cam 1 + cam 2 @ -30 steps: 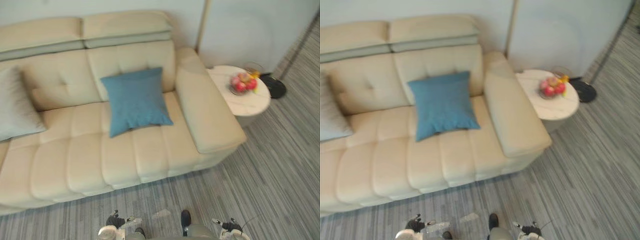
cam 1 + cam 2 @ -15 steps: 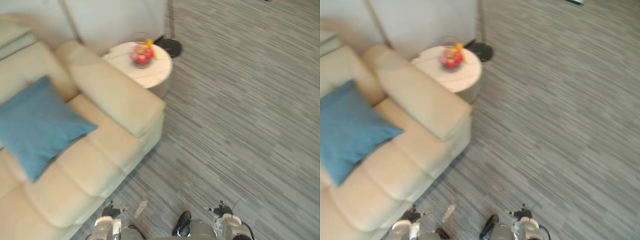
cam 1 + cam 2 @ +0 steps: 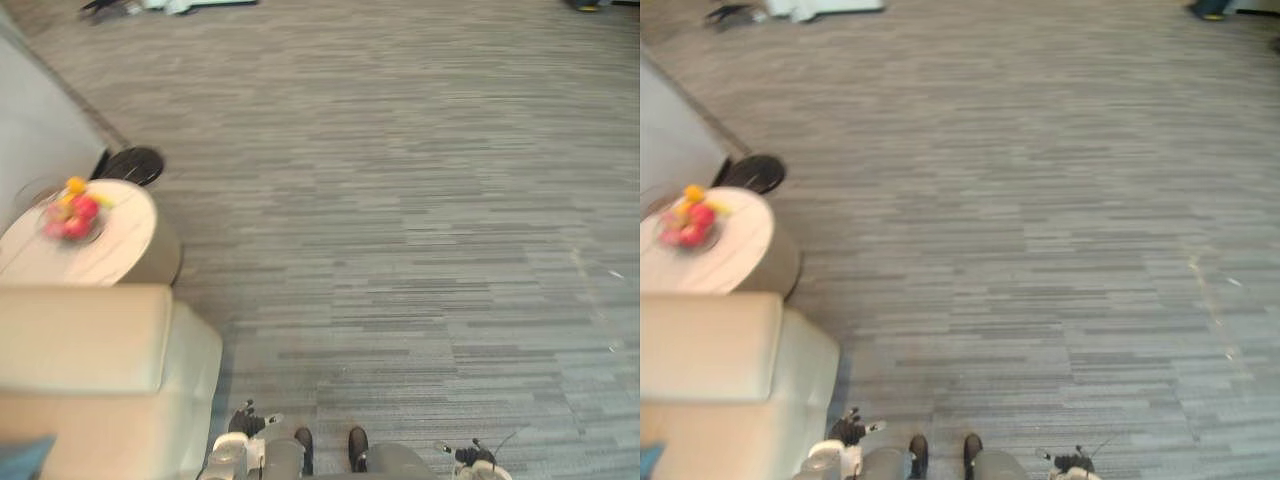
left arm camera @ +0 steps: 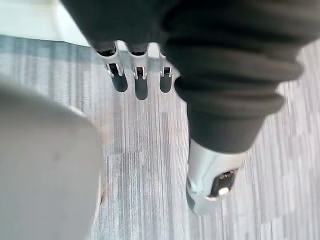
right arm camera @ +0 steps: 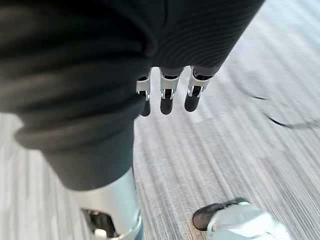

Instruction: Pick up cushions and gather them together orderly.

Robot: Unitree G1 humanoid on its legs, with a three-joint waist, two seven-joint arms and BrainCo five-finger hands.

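Facing carpet (image 3: 400, 250); blue cushion (image 3: 22, 455) at 9 o'clock, nearer the left hand (image 4: 141, 82) than the right hand (image 5: 167, 97). Hanging straight-fingered, both empty.

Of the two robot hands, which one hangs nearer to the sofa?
The left robot hand, hanging close beside the sofa; the right robot hand hangs over open carpet, clearly farther from it.

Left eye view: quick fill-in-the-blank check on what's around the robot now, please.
The round table carries a bowl of ___. The left hand and right hand are open and hold ___. A corner of the ___ cushion shows beside the sofa arm.
Missing: fruit; nothing; blue.
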